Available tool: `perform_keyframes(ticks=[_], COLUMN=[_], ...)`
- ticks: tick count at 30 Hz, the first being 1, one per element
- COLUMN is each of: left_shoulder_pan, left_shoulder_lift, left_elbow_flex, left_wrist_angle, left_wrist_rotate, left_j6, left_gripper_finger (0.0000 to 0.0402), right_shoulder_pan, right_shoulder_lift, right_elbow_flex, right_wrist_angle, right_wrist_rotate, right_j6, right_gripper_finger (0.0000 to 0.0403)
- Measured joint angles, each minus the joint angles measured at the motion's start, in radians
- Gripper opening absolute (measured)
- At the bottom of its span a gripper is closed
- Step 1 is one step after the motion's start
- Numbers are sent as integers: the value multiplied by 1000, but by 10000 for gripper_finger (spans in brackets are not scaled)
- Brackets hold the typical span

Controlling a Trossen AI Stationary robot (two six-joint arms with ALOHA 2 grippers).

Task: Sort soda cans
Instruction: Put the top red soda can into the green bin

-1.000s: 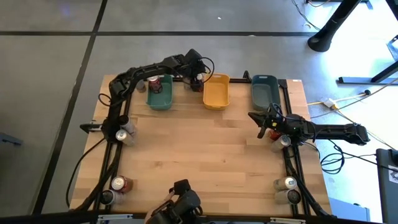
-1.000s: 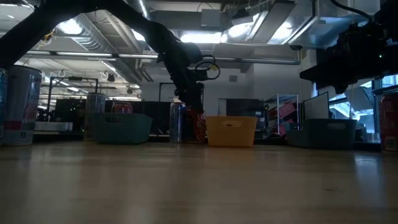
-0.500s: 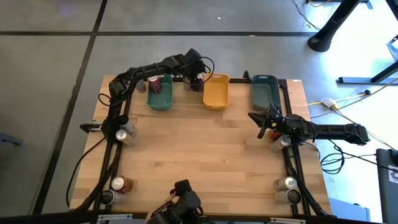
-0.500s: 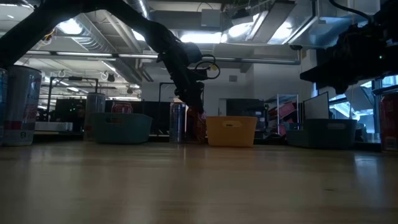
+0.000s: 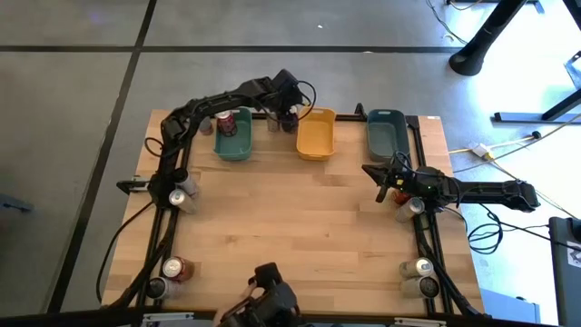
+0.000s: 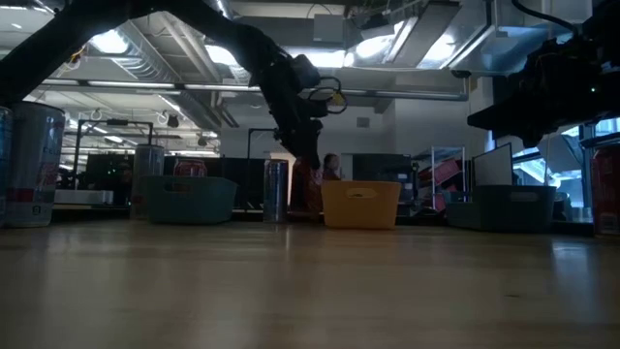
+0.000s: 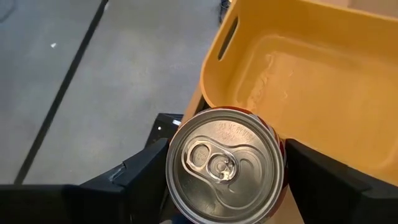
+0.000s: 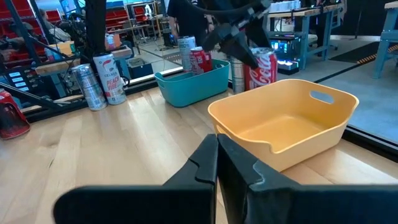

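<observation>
My left gripper (image 5: 289,111) reaches to the table's far edge, between the teal tray (image 5: 234,145) and the yellow tray (image 5: 315,138), and is shut on a red soda can (image 7: 225,167) with a silver top. The same red can (image 8: 262,67) also shows in the right wrist view. A silver can (image 6: 276,190) stands upright on the table just beside it. The teal tray holds a red can (image 5: 231,123). My right gripper (image 5: 385,184) hovers shut by the right edge, in front of the grey-blue tray (image 5: 385,136). My left gripper pinches the red can's side wall (image 7: 281,149) just under the rim, one finger (image 7: 140,177) on each side. The fingers come from above, pointing down, and the can stays upright. The yellow tray hides its base, so whether it is clear of the table does not show.
More cans stand upright at the table's sides: left edge (image 5: 182,195), near-left corner (image 5: 172,269), right edge (image 5: 416,205) and near-right corner (image 5: 423,269). Another can (image 5: 222,118) stands behind the teal tray. The wooden middle of the table (image 5: 300,227) is bare.
My left gripper has risen and shifted a little toward the yellow tray, taking the red can with it. The silver can beside it has stayed where it stood.
</observation>
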Motion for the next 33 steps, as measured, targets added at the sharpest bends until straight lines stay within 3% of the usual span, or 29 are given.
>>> perform_keyframes(ticks=[6, 13, 17, 33], left_shoulder_pan=[-25, -62, -78, -88], left_shoulder_lift=[0, -2, -25, -321], left_elbow_flex=[67, 157, 168, 150], left_wrist_angle=[-68, -177, -207, -402], left_wrist_rotate=[-12, -134, -152, -180], left_j6=[1, -1, -16, -178], left_gripper_finger=[274, 273, 272, 274], right_shoulder_pan=[0, 0, 0, 0], right_shoulder_lift=[0, 0, 0, 0], right_elbow_flex=[0, 0, 0, 0], right_wrist_angle=[0, 0, 0, -6], right_wrist_rotate=[0, 0, 0, 0], right_j6=[0, 0, 0, 0], right_gripper_finger=[10, 10, 10, 10])
